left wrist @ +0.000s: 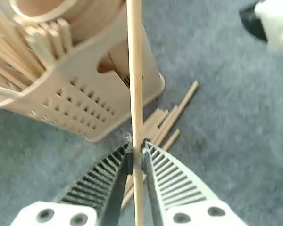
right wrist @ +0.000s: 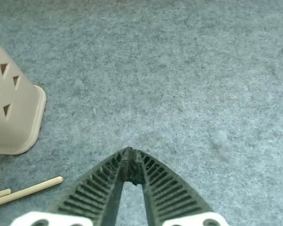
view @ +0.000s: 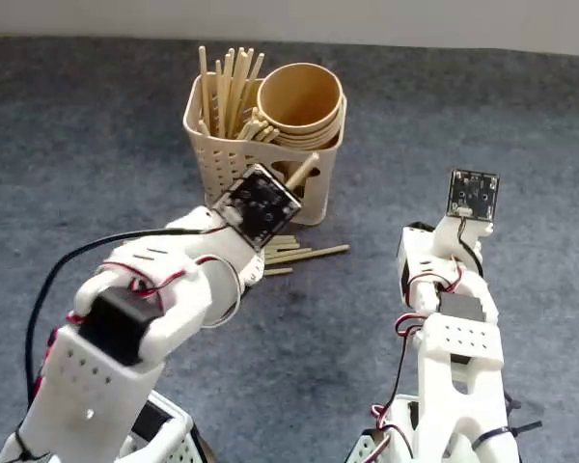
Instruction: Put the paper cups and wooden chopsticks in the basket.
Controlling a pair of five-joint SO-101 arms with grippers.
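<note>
Progress well along | left gripper (left wrist: pixel 136 153) clamped on one chopstick (left wrist: pixel 134 70) beside basket (view: pixel 217 159) | chopstick bundle (view: pixel 227 82) and paper cups (view: pixel 299 96) already inside | loose chopsticks (view: pixel 304 254) left on mat (view: pixel 96 145) | right gripper (right wrist: pixel 130 165) closed, empty

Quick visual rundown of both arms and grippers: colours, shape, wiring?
The left arm and right arm are white printed shells with black servos and thin red, white and black wires. A thick black cable loops off the left one. Each wrist carries a square black board. Left gripper and right gripper: black ribbed triangular fingers on white bases.
</note>
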